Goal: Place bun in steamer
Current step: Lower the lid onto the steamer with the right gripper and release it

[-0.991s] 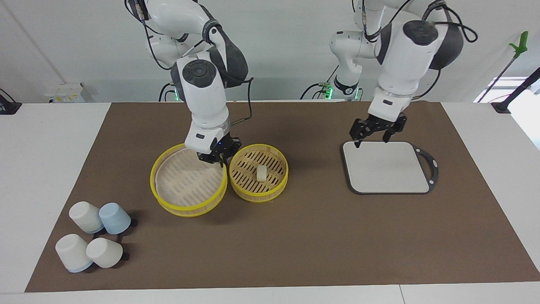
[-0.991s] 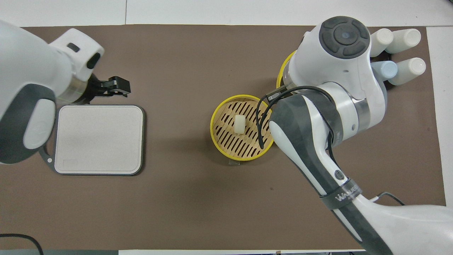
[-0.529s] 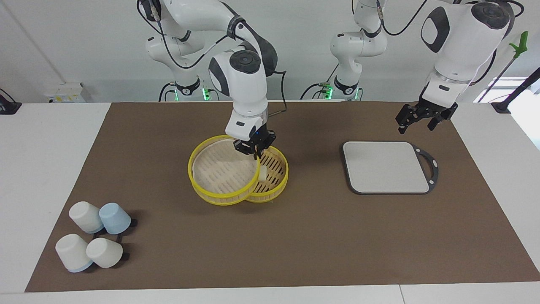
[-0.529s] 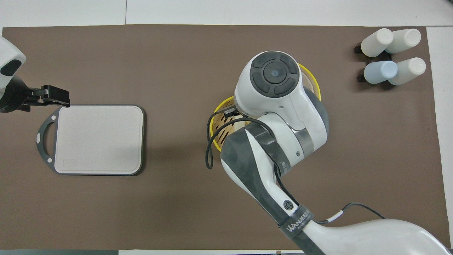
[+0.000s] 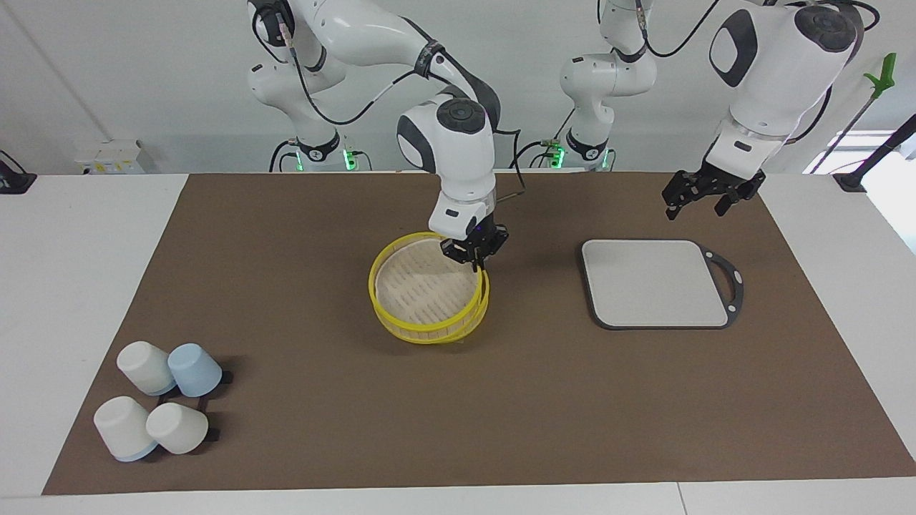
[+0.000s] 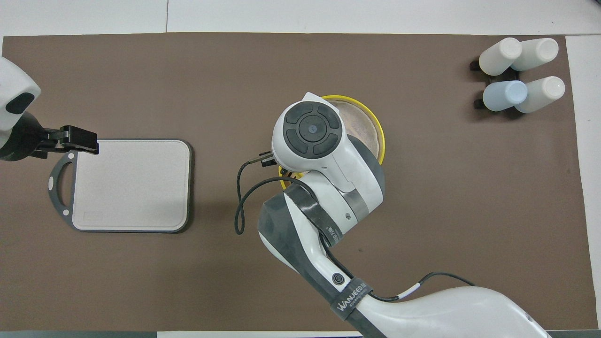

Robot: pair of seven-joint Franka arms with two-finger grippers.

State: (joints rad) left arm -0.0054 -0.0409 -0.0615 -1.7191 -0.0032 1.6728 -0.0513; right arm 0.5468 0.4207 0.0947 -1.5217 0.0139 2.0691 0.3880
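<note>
The right gripper (image 5: pixel 474 255) is clenched on the rim of the steamer's upper tier (image 5: pixel 424 282), gripping it at the edge toward the left arm's end of the table. That tier, with its yellow rim and pale slatted floor, hangs tilted over the steamer's lower basket (image 5: pixel 478 315), of which only a sliver of yellow rim peeks out at the side toward the left arm's end of the table. Whether the two tiers already touch is hard to make out from the facing view. In the overhead view the right arm's wrist covers most of the steamer (image 6: pixel 371 124), leaving just an arc of rim and a patch of floor in sight.

The bun is hidden under the upper tier, so its place cannot be read directly.

The left gripper (image 5: pixel 698 197) hangs released, fingers spread, over the brown mat (image 5: pixel 537 400) just beside the grey board (image 5: pixel 655 282), at the handle end of the board that lies toward the left arm's end of the table. The left arm waits there.

Four cups (image 5: pixel 159 408), three white and one blue, lie on their sides in a cluster toward the right arm's end of the table, farther from the robots than the steamer.
</note>
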